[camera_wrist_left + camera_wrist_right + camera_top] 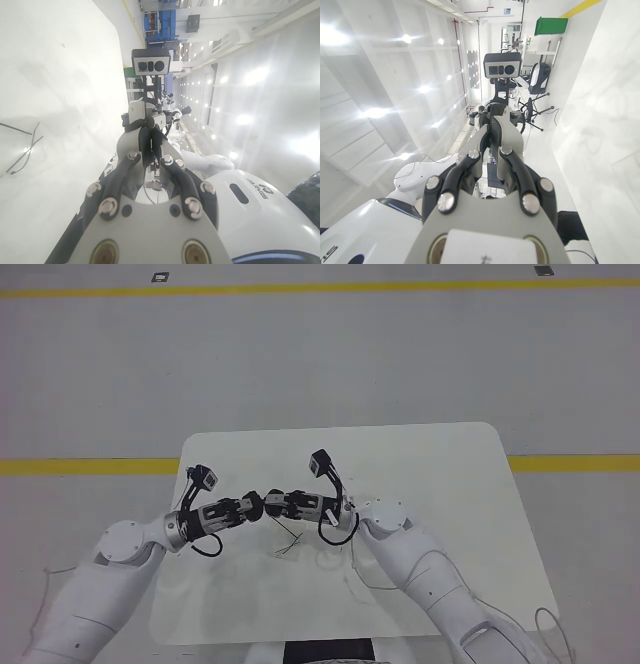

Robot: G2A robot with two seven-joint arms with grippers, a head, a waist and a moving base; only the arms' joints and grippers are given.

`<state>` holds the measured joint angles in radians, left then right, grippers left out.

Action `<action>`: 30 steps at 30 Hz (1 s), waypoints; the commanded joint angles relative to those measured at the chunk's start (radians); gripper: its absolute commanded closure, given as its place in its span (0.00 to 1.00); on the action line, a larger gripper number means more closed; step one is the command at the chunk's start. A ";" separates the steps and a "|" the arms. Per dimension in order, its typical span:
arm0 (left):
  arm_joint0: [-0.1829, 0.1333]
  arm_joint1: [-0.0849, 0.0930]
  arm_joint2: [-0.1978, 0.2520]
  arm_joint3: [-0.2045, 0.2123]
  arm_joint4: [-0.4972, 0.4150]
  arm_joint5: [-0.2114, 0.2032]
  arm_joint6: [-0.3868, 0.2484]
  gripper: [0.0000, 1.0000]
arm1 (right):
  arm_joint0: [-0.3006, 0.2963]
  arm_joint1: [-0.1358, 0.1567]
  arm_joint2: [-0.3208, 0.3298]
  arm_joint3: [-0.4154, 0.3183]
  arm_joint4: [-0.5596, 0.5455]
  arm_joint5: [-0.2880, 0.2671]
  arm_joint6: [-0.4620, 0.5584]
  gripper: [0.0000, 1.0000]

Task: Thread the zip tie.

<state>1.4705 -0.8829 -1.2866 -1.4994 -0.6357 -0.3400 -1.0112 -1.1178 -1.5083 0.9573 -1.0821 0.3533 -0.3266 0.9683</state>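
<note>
Table (pixel 440 464): white; loose zip ties (pixel 290 544) lay near its middle.
Left gripper (pixel 256 506): hung over table's middle, pinched narrow.
Right gripper (pixel 276 504): likewise, pinched narrow.

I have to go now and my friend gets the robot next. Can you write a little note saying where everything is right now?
Left gripper: shut, held over the middle of the white table, tip to tip with the right gripper, which is also shut.
Zip ties: a few thin dark plastic zip ties lie loose on the table, just nearer the robot than the grippers. Whether either gripper pinches one is too small to tell.
Done: the grippers meet, lined up for threading. No closed loop is visible.
Left: probably check the grip, feed the tail through the head, then pull it snug.
</note>
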 commanded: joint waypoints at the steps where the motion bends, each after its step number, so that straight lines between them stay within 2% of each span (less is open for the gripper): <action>1: 0.002 -0.002 -0.004 -0.001 0.001 0.000 0.001 0.93 | -0.001 0.001 -0.001 -0.001 0.002 -0.002 -0.001 1.00; 8: 0.008 -0.009 -0.017 -0.001 -0.002 0.000 0.002 0.90 | -0.003 0.006 -0.004 -0.006 0.008 -0.007 -0.003 1.00; 15: 0.012 -0.014 -0.025 0.001 0.005 0.000 0.003 0.93 | -0.003 0.010 -0.012 -0.010 0.013 -0.008 0.002 1.00; 19: 0.012 -0.017 -0.026 0.004 0.010 0.000 0.002 1.00 | -0.001 0.011 -0.017 -0.010 0.018 -0.004 0.005 1.00; 22: 0.010 -0.019 -0.027 0.009 0.013 0.000 0.002 1.00 | 0.002 0.012 -0.022 -0.008 0.021 -0.005 0.007 1.00; 23: 0.010 -0.020 -0.028 0.010 0.014 0.000 0.002 1.00 | 0.003 0.013 -0.023 -0.007 0.018 -0.004 0.008 0.93; 24: 0.009 -0.021 -0.031 0.009 0.013 0.000 0.000 1.00 | 0.005 0.013 -0.024 -0.007 0.014 -0.003 0.006 0.67; 25: 0.009 -0.021 -0.034 0.008 0.013 0.000 -0.002 1.00 | 0.005 0.014 -0.025 -0.007 0.012 -0.003 0.002 0.08; 26: 0.010 -0.021 -0.038 0.006 0.012 0.000 -0.006 1.00 | 0.004 0.014 -0.025 -0.009 0.012 -0.004 -0.001 0.00; 30: 0.017 -0.020 -0.064 0.006 0.008 0.000 -0.033 1.00 | -0.004 0.021 -0.015 -0.018 0.019 -0.013 0.003 0.00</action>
<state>1.4859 -0.9039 -1.3433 -1.4952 -0.6269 -0.3400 -1.0349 -1.1192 -1.4897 0.9392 -1.0987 0.3703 -0.3377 0.9678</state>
